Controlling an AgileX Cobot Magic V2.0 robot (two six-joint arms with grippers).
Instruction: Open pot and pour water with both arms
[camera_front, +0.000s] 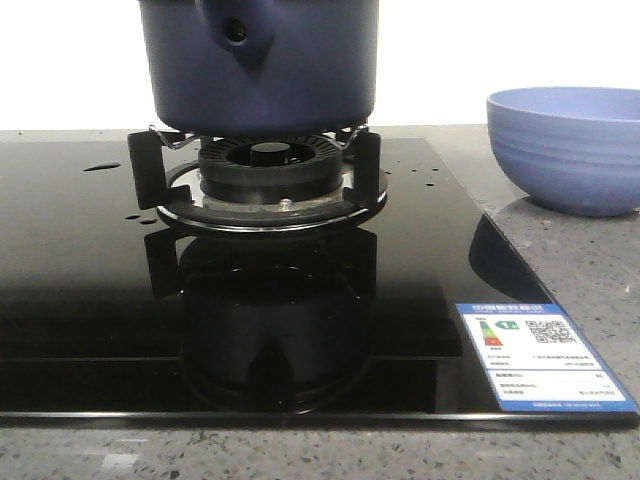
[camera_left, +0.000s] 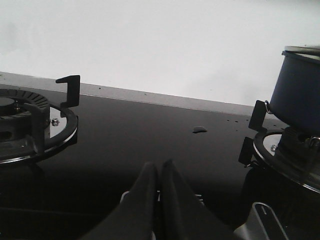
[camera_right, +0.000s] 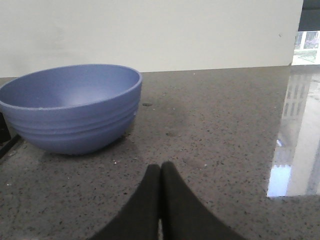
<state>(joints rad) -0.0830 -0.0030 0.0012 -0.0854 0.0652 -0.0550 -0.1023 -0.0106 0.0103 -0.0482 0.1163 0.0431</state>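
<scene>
Blue pot (camera_front: 260, 65) sits on the hob's right burner (camera_front: 262, 175), bowl (camera_front: 565, 148) off the hob's right edge; left gripper (camera_left: 160, 172) and right gripper (camera_right: 160, 175) both pinched closed, holding nothing; lid state can't tell, so approach squarely.

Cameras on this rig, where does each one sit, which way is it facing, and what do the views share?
Front view: sits low at the hob's near edge, facing forward at the blue pot on its burner, bowl to the right.
Left wrist view: on the left arm, looking across the black glass hob; shut left hand in frame, pot at the edge.
Right wrist view: on the right arm, facing the bowl on the stone counter; shut right hand in frame.
Shared: front and left wrist both show the pot; front and right wrist the bowl.
</scene>
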